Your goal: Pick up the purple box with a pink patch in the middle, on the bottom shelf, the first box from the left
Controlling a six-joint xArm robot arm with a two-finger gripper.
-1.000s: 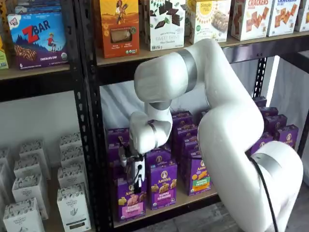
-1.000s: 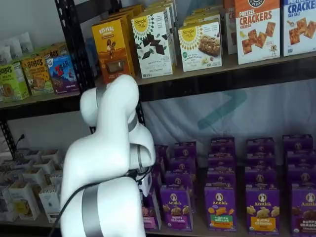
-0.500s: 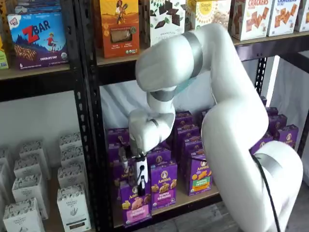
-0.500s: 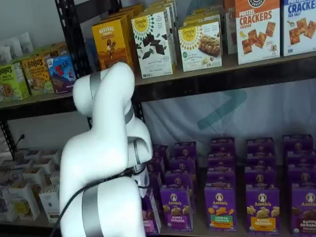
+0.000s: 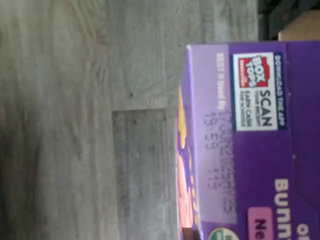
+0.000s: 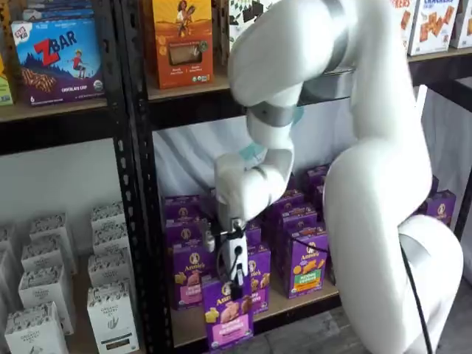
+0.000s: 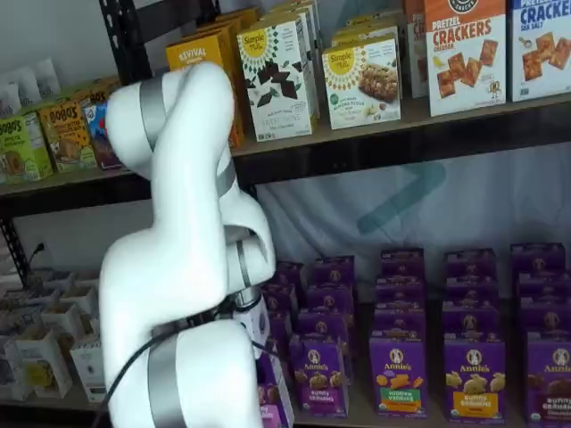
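Wrist view: purple box [image 5: 250, 150] fills one side of the picture, seen from its top panel. A white Box Tops scan patch [image 5: 255, 91] and a faint printed date are on it, plus a bit of a pink label. Grey wood-grain floor [image 5: 75, 125] lies beyond the box, with nothing else under it.

In a shelf view the purple box [image 6: 227, 316] hangs upright with its pink patch facing out. It is at 6 o'clock from my fingers [image 6: 237, 274], which are clamped on its top edge. It sits out in front of the black rail of the bottom bench [image 6: 299, 304] and overlaps that rail, so it is not standing on the board. In a shelf view only a strip of the box [image 7: 270, 408] shows, at 5 o'clock from my white arm [image 7: 178, 294], and the fingers are hidden there.

Just behind, at 10 o'clock from the held box, another pink-patch purple box [image 6: 189, 274] stands on the bench. At 2 o'clock from it is a purple box with a green-and-orange patch [image 6: 307, 262]. More purple rows run back behind these.

Higher up, at 12 o'clock, an orange box [image 6: 181, 40] is on the upper board. A blue Z Bar box [image 6: 57, 59] is at 10 o'clock, and white boxes [image 6: 110, 313] stand at 9 o'clock in the next bay.
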